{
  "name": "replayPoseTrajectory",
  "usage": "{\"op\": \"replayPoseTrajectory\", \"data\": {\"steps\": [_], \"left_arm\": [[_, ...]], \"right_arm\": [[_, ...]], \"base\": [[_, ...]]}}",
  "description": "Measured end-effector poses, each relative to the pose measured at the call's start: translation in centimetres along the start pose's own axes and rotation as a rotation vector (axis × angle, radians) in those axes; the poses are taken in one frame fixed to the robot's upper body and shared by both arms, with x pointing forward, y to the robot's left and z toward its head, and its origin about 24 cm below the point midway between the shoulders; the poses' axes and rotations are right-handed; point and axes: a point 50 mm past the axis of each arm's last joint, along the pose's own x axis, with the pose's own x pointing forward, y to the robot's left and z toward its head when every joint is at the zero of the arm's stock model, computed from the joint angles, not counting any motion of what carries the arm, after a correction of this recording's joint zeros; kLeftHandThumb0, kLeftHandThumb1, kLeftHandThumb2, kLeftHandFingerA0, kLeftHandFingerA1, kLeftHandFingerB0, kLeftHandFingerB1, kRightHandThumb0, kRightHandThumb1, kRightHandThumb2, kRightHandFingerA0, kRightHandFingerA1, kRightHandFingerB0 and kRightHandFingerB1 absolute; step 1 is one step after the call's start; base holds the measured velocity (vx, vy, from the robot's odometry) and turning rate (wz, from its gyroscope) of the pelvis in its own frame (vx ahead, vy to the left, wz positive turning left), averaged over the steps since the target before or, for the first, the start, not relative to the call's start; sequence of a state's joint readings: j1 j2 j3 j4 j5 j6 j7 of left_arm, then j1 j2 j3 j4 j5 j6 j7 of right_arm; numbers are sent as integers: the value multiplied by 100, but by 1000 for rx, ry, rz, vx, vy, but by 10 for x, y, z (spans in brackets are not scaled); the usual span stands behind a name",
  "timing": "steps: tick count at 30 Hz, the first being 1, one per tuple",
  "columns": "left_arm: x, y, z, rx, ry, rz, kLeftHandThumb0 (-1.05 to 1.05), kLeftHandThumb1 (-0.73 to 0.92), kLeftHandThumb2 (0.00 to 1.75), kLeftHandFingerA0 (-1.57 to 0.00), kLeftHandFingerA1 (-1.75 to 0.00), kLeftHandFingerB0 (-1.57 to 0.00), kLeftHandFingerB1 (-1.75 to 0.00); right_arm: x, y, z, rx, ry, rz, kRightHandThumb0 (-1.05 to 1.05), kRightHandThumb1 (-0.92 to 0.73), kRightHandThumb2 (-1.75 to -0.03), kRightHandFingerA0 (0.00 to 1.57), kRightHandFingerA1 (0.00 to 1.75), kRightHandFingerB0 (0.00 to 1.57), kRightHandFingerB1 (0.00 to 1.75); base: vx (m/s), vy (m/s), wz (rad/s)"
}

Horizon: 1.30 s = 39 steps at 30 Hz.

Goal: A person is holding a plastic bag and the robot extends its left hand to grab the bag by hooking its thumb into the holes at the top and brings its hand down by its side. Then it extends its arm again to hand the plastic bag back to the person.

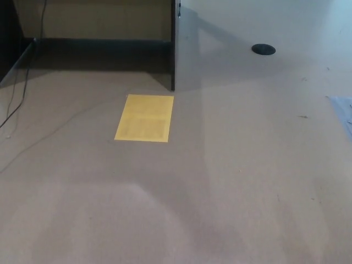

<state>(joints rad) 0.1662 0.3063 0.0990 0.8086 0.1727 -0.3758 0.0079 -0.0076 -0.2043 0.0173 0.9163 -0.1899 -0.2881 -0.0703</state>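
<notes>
Neither of my hands shows in the head view, and no part of my arms either. No person appears in the frame. At the right edge a pale, bluish translucent sheet [344,113] lies on the floor; it could be a corner of plastic, but I cannot tell whether it is the bag.
A yellow rectangular mat [144,117] lies on the grey-brown floor. Behind it stands a dark partition edge [173,49] with a shadowed recess to its left. A black round floor cap [263,49] sits at the back right. Thin cables [16,107] trail along the left side.
</notes>
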Motion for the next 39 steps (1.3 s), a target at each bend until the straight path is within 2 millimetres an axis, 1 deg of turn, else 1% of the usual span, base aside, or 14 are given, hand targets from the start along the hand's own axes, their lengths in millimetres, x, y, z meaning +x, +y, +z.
{"op": "replayPoseTrajectory", "data": {"steps": [3,4,6,8,9,12,21,22,27,32,33,35,38,39], "left_arm": [[0,4,4,2,-35,11,-30,29,86,-2,-50,0,-48],[0,7,6,4,-63,18,-31,29,86,-2,-49,0,-48],[0,9,9,2,-92,26,-57,41,66,-16,-41,-11,-34],[0,12,11,0,-121,36,-30,30,86,-2,-49,0,-48],[0,13,12,0,-135,40,-30,31,87,-1,-49,0,-48],[0,17,15,2,-171,50,-31,30,87,-2,-50,0,-48],[-4,37,33,122,-320,127,-72,44,73,-9,-40,-12,-23],[-5,43,43,146,-377,154,-75,45,72,-9,-40,-15,-17],[-11,62,93,194,-629,255,-66,42,75,-2,-39,-13,-19],[-25,81,148,228,-875,333,-57,37,73,-3,-33,-6,-22],[-28,83,156,233,-914,343,-55,46,54,-7,-32,-5,-25],[-35,87,174,248,-996,357,-54,35,73,-3,-35,-6,-21],[-51,95,207,274,-1136,387,-55,44,55,-9,-31,-6,-22],[-54,96,215,279,-1166,394,-60,39,75,-6,-34,-10,-18]], "right_arm": [[0,-1,3,-8,-32,-18,-29,-46,-78,62,60,89,69],[0,-3,5,-19,-58,-37,-27,-51,-56,65,44,92,54],[0,-4,7,-29,-87,-61,-36,-51,-56,59,43,73,47],[-1,-6,9,-40,-117,-86,-50,-52,-56,43,43,49,39],[-1,-7,10,-43,-130,-98,-53,-40,-80,31,51,43,53],[-1,-10,13,-49,-163,-127,-52,-53,-57,46,42,43,35],[-3,-12,12,-50,-209,-149,-54,-56,-57,42,41,29,30],[-3,-12,12,-48,-213,-148,-59,-48,-77,36,50,22,41],[-5,-12,11,-43,-225,-148,-61,-48,-79,34,50,17,40],[-6,-11,8,-39,-223,-146,-60,-48,-78,33,49,18,40],[-6,-11,8,-38,-223,-146,-60,-48,-78,34,50,19,41],[-7,-12,8,-36,-225,-146,-59,-48,-78,34,50,20,41],[-8,-13,7,-33,-225,-149,-59,-48,-78,35,50,23,42],[-8,-13,7,-32,-225,-149,-54,-57,-57,41,40,30,31]], "base": [[0,0,0],[0,0,0],[0,0,0],[0,0,0],[0,0,0],[0,0,0],[0,0,0],[0,0,0],[0,0,0],[0,0,0],[0,0,0],[0,0,0],[0,0,0],[0,0,0]]}}
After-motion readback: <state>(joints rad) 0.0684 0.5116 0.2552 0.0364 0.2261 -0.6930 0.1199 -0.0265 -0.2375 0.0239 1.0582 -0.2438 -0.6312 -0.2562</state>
